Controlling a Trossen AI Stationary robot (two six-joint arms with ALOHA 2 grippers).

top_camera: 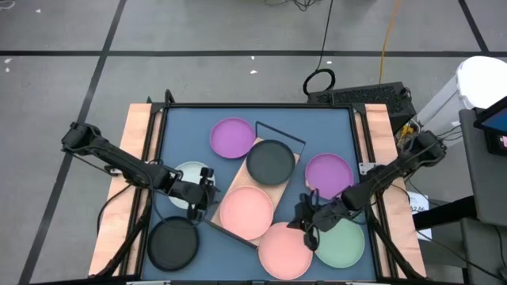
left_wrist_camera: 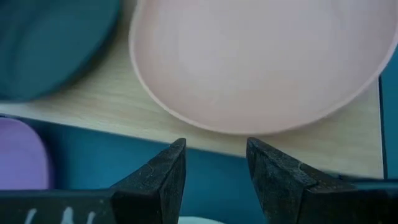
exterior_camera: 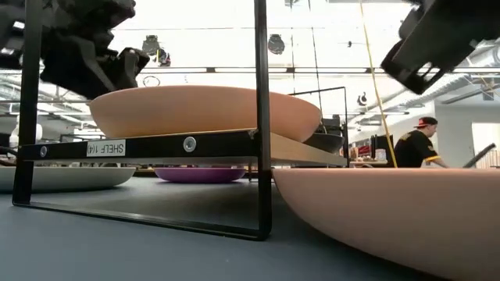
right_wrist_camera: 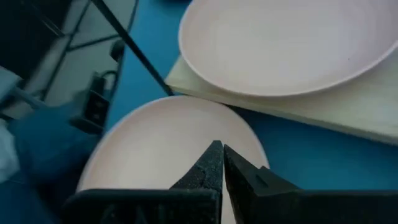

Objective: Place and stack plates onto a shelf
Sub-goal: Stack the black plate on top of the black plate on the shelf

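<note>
The wooden shelf (top_camera: 227, 184) lies slantwise at mid table. A pink plate (top_camera: 246, 211) and a black plate (top_camera: 271, 161) rest on its board. Off the shelf's near end, a second pink plate (top_camera: 285, 249) lies on the table. My left gripper (top_camera: 207, 190) stands open just off the shelf's left edge, over a white-grey plate (top_camera: 188, 172), with nothing between its fingers (left_wrist_camera: 168, 174). My right gripper (top_camera: 306, 220) is shut and hangs over the far rim of the pink plate on the table (right_wrist_camera: 161, 143), holding nothing.
On the blue mat lie a purple plate (top_camera: 232, 137) at the far side, another purple plate (top_camera: 329, 172) at the right, a pale green plate (top_camera: 344, 244) at the near right and a black plate (top_camera: 174, 243) at the near left. The shelf's black wire frame (exterior_camera: 262, 117) rises above its board.
</note>
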